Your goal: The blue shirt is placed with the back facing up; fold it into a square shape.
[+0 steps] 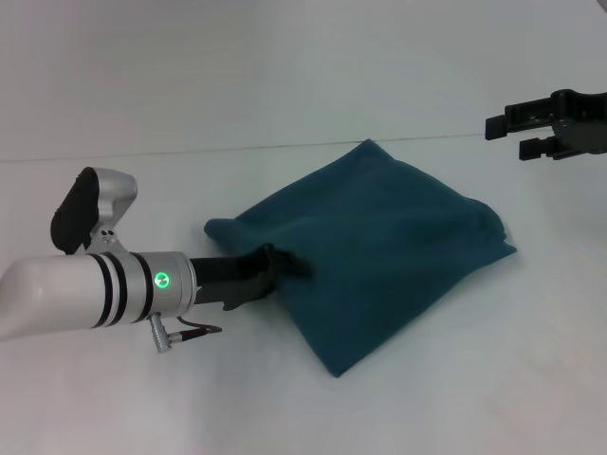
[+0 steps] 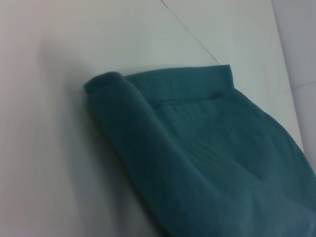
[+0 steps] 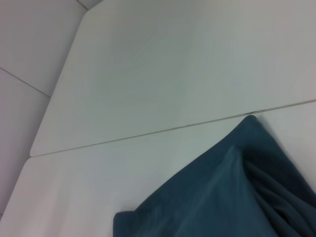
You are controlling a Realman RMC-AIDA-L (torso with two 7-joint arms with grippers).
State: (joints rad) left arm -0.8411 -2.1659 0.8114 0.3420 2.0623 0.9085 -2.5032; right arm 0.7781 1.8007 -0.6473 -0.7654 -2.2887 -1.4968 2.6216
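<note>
The blue shirt point(image 1: 379, 246) lies on the white table as a puffy, roughly square bundle, turned like a diamond, plain side up. My left gripper point(image 1: 283, 268) reaches in from the left and meets the shirt's left edge, low over the table. The left wrist view shows the shirt point(image 2: 197, 148) close up with a rolled, doubled edge. My right gripper point(image 1: 520, 135) is open and empty, held in the air off the shirt's far right corner. The right wrist view shows the shirt's far corner point(image 3: 237, 187) on the table.
The white table point(image 1: 303, 95) has a thin seam point(image 1: 190, 152) running across it behind the shirt. A rounded table edge shows in the right wrist view point(image 3: 39, 148). No other objects are in view.
</note>
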